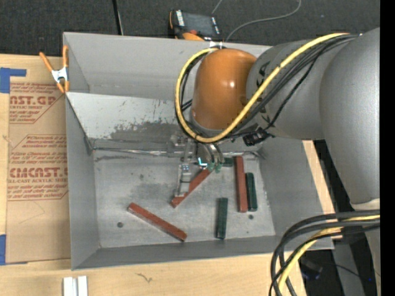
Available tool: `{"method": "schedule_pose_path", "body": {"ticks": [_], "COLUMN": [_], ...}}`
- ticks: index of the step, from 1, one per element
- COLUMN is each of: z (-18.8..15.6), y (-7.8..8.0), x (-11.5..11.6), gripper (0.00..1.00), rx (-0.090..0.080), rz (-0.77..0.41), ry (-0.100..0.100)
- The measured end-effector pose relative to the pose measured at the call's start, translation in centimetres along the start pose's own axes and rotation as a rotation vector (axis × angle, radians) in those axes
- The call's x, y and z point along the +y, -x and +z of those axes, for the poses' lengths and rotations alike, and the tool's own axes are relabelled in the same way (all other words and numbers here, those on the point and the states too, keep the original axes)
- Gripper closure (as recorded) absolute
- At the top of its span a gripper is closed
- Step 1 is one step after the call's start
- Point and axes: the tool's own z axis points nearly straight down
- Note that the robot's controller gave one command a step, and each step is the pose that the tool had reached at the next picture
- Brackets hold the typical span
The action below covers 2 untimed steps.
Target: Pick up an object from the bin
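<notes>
Camera view: the end effector (184, 180) hangs low over the middle of the grey bin (79, 184), under the arm's orange wrist cover (221, 88). Right at its tip lies a slanted reddish-brown stick (192, 187), lower end toward the bin's front; whether the end effector is clenched on it or released cannot be told. Near the front lies another brown stick (157, 221). To the right are a dark green stick (221, 217), an upright brown stick (240, 184) and a second green stick (250, 191) just beside it.
</notes>
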Motion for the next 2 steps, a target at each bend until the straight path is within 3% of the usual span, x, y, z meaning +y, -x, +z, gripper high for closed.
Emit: {"method": "schedule_pose_path", "body": {"ticks": [1,2], "z": [8.1,4.7], "y": [-0.9,-1.4], "x": [-5.9,-4.8], "gripper": [0.00,0.00], "rx": [-0.002,-0.010], "rz": [-0.213,-0.218], "ry": [-0.003,-0.001]}}
